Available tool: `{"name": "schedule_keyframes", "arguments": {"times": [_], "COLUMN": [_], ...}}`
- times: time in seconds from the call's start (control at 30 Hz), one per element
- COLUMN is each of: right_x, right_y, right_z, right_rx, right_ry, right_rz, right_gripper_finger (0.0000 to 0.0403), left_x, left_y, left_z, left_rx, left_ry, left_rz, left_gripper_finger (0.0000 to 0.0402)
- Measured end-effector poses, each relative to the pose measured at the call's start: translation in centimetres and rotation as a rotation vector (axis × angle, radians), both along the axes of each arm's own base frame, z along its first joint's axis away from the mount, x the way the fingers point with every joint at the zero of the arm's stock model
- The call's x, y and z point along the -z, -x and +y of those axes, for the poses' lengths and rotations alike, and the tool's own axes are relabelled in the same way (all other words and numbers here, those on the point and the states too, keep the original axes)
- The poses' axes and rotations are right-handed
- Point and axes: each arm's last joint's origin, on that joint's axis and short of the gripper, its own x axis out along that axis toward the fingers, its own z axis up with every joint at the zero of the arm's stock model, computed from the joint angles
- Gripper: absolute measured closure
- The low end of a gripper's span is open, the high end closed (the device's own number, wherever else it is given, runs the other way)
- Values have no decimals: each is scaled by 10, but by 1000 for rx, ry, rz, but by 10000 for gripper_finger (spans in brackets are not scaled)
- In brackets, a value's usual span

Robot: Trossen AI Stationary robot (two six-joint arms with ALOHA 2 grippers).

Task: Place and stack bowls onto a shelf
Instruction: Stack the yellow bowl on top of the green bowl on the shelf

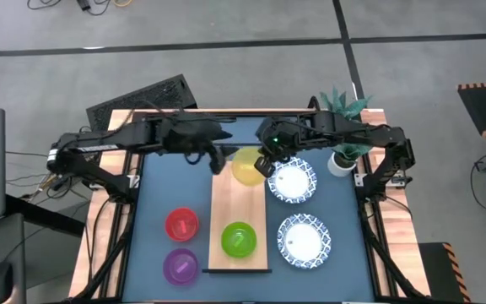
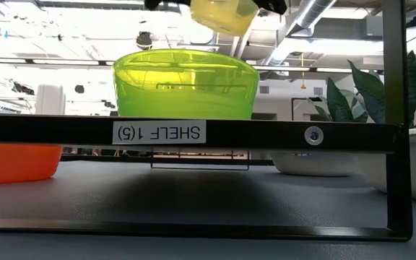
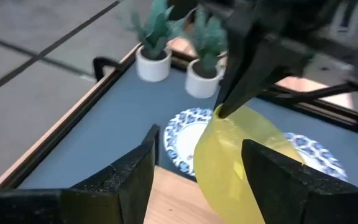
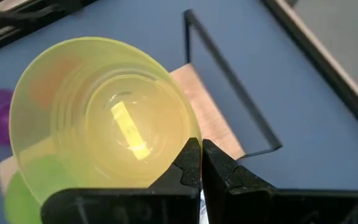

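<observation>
Two arms meet over the far end of the shelf (image 1: 239,221), a long light-wood board lying lengthwise down the middle of the blue table (image 1: 154,190). Black frame bars close off the shelf's ends; in the low view the near bar carries a label (image 2: 159,132).

Largest bowls: two white dishes with blue rims, both on the table to the right of the shelf. Far dish (image 1: 293,181) lies just beside the board, partly under the right arm. Near dish (image 1: 303,238) sits closer to the near edge, apart from the first.

Small bowls next. Green bowl (image 1: 239,239) stands upright on the near part of the shelf. Red bowl (image 1: 181,225) and purple bowl (image 1: 180,266) are on the table left of the shelf, red farther back, purple nearer, close together but whether touching is unclear.

Yellow bowl (image 1: 248,165) is off the shelf, tilted, held in the air above the far end. Right gripper (image 4: 201,163) is pinched tight on its rim, fingers together with the thin wall between them. Low view shows the bowl hanging clear above the green one.

Left gripper (image 3: 197,171) faces the yellow bowl from the other side, fingers spread apart, one at each side of the bowl's rim; whether they touch it cannot be told.

Two small potted plants (image 1: 342,156) stand at the table's far right corner.
</observation>
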Motion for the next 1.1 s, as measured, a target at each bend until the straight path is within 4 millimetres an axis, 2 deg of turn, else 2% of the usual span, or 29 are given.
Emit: {"name": "schedule_keyframes", "arguments": {"times": [0.13, 0.23, 0.43, 0.53, 0.67, 0.9, 1.03, 1.1], "right_x": [1, 4, 33, 43, 58, 66, 76, 88], "right_y": [-1, -3, -12, -13, -16, -6, -7, -12], "right_z": [8, 21, 57, 71, 94, 128, 148, 158], "right_rx": [-47, -95, -142, -128, -47, 245, 361, 395], "right_ry": [-24, -46, -93, -139, -222, -308, -368, -391], "right_rz": [3, 8, 30, 14, -23, -93, -131, -114], "right_gripper_finger": [382, 382, 382, 382, 382, 382, 382, 382], "left_x": [-17, -30, -49, -53, -54, -51, -48, -45], "left_y": [27, 50, 88, 99, 107, 109, 110, 110], "left_z": [-3, -5, -7, -7, -6, -7, -8, -8], "left_rx": [21, 4, -70, -128, -170, -170, -147, -137], "left_ry": [19, 52, 98, 112, 133, 143, 152, 157], "left_rz": [-46, -94, -202, -234, -246, -214, -171, -146], "left_gripper_finger": [176, 176, 175, 175, 175, 175, 175, 175]}}
